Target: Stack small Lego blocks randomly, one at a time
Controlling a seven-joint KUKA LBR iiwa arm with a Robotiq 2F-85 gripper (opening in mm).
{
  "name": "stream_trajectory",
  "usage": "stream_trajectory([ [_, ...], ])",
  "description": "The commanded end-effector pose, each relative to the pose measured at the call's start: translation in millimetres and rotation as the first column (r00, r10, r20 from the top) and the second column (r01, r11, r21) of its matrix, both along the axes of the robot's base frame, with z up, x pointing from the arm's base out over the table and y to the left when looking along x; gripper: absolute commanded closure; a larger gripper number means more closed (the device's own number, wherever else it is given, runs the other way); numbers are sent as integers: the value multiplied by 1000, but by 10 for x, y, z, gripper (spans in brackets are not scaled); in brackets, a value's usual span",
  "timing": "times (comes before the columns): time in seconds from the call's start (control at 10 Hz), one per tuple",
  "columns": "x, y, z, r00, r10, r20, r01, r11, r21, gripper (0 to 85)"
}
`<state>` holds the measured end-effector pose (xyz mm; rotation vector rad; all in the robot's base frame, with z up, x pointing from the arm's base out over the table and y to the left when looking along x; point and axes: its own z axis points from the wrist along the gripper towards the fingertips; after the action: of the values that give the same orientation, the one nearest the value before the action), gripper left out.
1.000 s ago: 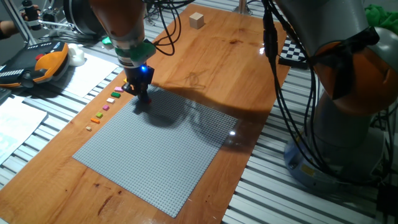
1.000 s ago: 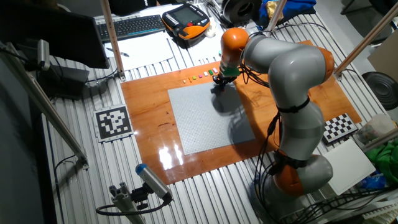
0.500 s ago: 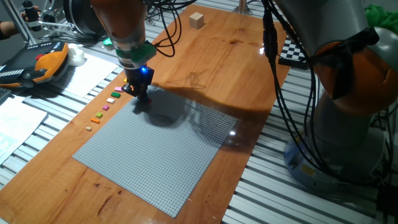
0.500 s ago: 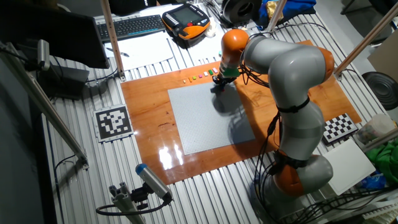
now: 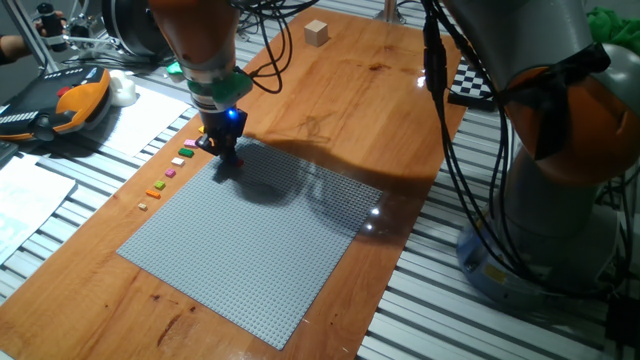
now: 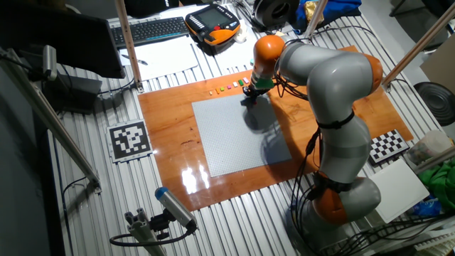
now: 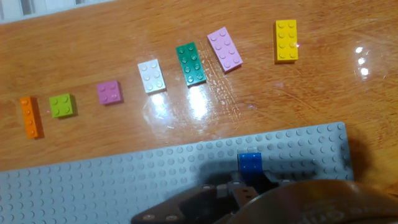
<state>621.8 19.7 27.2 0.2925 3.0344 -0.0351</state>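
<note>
1. Pincer [image 5: 229, 153] sits low over the far corner of the grey baseplate [image 5: 250, 240]. In the hand view a blue brick [image 7: 250, 163] lies right at the fingertips, on the plate. I can't tell whether it's gripped or let go.
2. My call: the blue brick is being seated. I'd press straight down, studs aligned, then lift vertically so it doesn't peel off.
3. Remaining bricks lie in a row on the wooden surface [image 7: 124, 37], just beside the plate edge: orange [image 7: 30, 117], lime [image 7: 63, 105], pink [image 7: 109, 93], white [image 7: 152, 76], green [image 7: 190, 63], lilac [image 7: 224, 49], yellow [image 7: 286, 40].
4. Hard glossy plastic, studded tops, square edges. The surface is varnished and glary.
</note>
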Motion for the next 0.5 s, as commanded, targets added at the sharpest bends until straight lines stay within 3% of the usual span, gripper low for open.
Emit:
stream_trajectory([
  [0.0, -17, 8, -20, 1000, 1, -4, -1, 1000, 1, 850],
  [0.4, -28, 43, 35, 999, 40, -21, -40, 999, -20, 850],
])
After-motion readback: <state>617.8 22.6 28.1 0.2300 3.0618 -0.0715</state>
